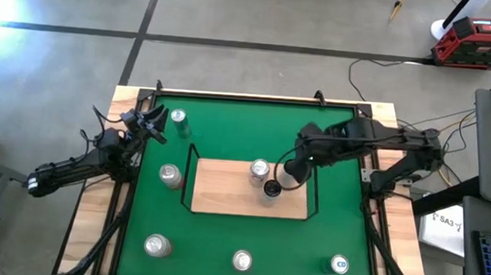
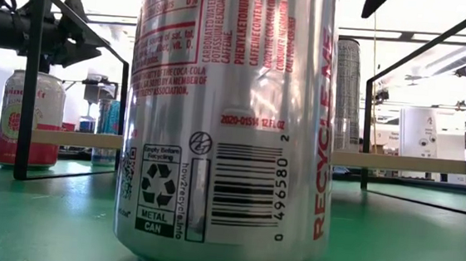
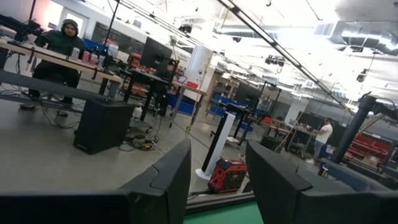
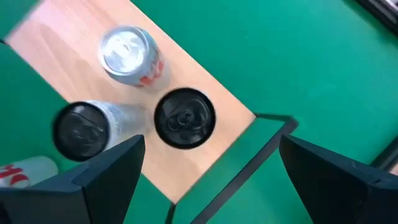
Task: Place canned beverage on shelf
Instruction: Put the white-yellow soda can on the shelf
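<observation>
The shelf (image 1: 224,197) is a light-wood board with a black wire rail in the middle of the green table. A silver-topped can (image 1: 259,169) and a dark-topped can (image 1: 271,189) stand on it. In the right wrist view they show as the silver-topped can (image 4: 129,53) and the dark-topped can (image 4: 184,118), with another dark-topped can (image 4: 83,129) at the board's edge. My right gripper (image 1: 292,171) hangs open above the shelf's right part, its fingers (image 4: 112,171) wide apart, with no can between them. My left gripper (image 1: 151,124) waits open at the table's far left corner.
Loose cans stand on the green felt: two at the left (image 1: 178,117) (image 1: 170,176) and three along the near edge (image 1: 157,246) (image 1: 242,260) (image 1: 339,264). The middle near can (image 2: 229,122) fills the low view. A black frame (image 1: 231,96) borders the table.
</observation>
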